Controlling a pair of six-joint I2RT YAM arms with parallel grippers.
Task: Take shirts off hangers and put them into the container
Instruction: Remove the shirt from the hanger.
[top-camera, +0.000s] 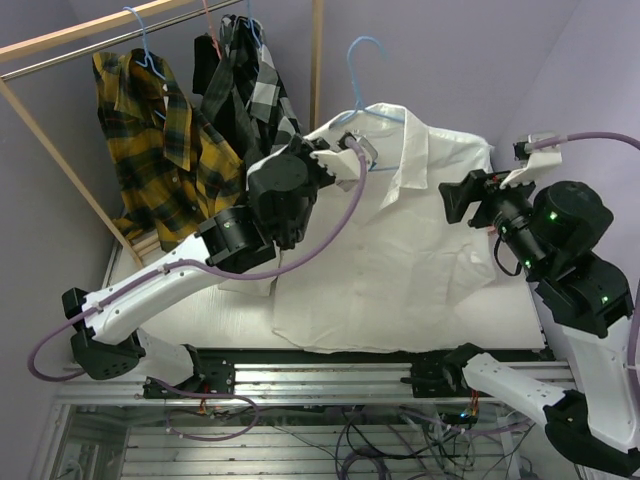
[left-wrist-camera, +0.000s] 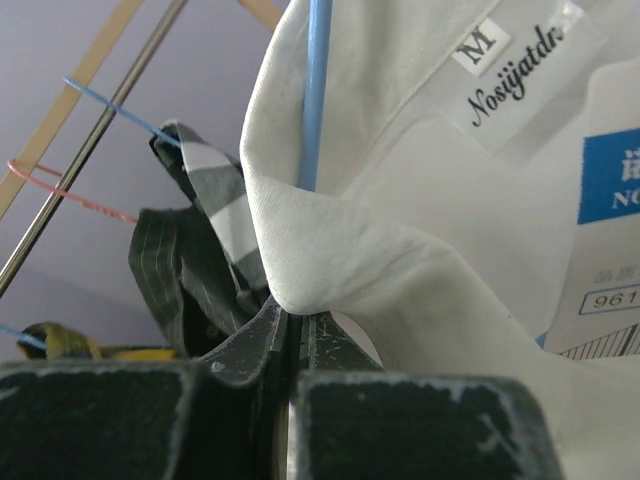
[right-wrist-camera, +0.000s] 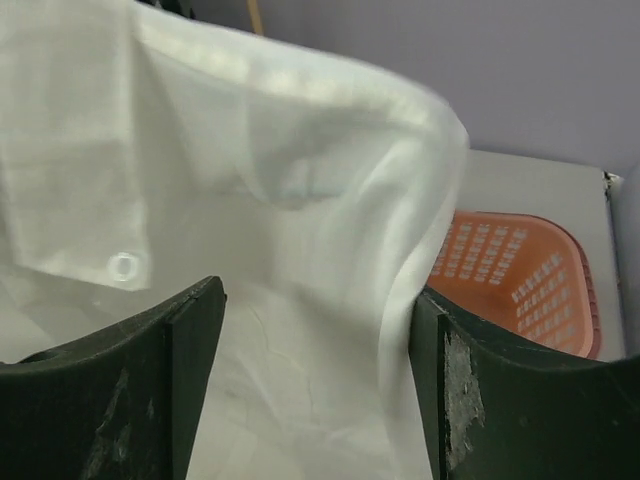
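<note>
The white shirt (top-camera: 400, 240) hangs draped over the table on a light blue hanger (top-camera: 368, 75). My left gripper (top-camera: 348, 150) is shut on a fold of the shirt at the collar (left-wrist-camera: 300, 250), where the blue hanger wire (left-wrist-camera: 316, 90) runs into the cloth. My right gripper (top-camera: 452, 200) stands open at the shirt's right shoulder, with loose white fabric (right-wrist-camera: 300, 200) lying between its fingers. The salmon container (right-wrist-camera: 520, 280) shows just past the right finger and is hidden in the top view. Yellow plaid (top-camera: 160, 140), checked (top-camera: 255, 90) and dark pinstriped (top-camera: 207, 60) shirts hang on the rack.
A wooden rack pole (top-camera: 60, 40) and a metal rod (top-camera: 100, 52) cross the back left, and an upright wooden post (top-camera: 317, 50) stands behind the white shirt. A pink hanger (left-wrist-camera: 60, 190) and two other blue ones (left-wrist-camera: 110, 105) hook over the rod.
</note>
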